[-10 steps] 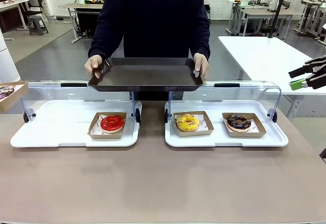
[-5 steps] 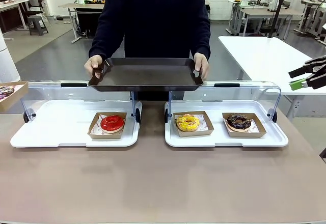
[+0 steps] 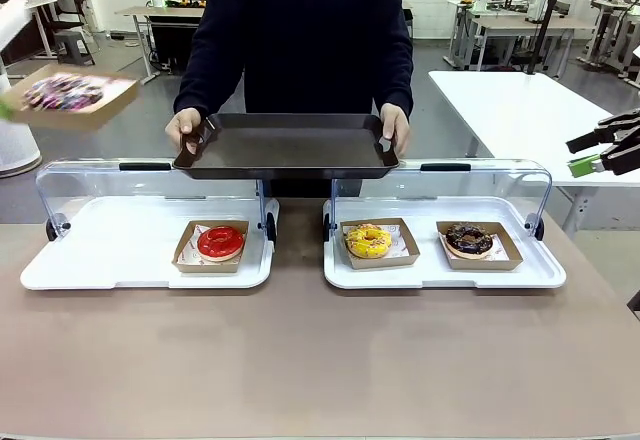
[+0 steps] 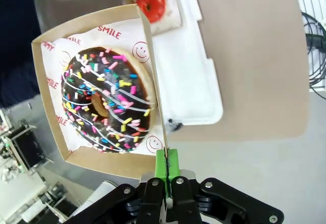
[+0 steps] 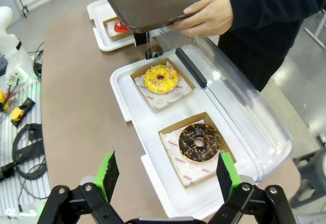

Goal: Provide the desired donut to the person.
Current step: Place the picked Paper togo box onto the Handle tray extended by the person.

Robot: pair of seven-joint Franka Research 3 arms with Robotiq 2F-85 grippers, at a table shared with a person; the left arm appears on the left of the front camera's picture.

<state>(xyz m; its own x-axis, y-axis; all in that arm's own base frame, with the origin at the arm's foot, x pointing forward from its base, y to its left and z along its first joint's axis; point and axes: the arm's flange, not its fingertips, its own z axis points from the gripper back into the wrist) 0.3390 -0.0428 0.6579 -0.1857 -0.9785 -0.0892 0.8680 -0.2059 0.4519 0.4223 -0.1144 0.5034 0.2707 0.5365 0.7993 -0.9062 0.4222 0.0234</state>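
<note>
Donut box (image 4: 109, 162) pinched at rim by raised left hand (image 4: 166, 164), right hand (image 5: 168, 172) wide open

Grey floor (image 3: 100, 120) — white tables (image 3: 510, 110) behind

Brown table (image 3: 320, 360) bears left tray (image 3: 110, 250); right tray (image 3: 430, 278) just beside it

Matt dark tray (image 3: 285, 150), clear glossy plastic lid (image 3: 480, 182), brown cardboard box (image 4: 109, 160), glossy iced donut (image 4: 104, 99)
</note>
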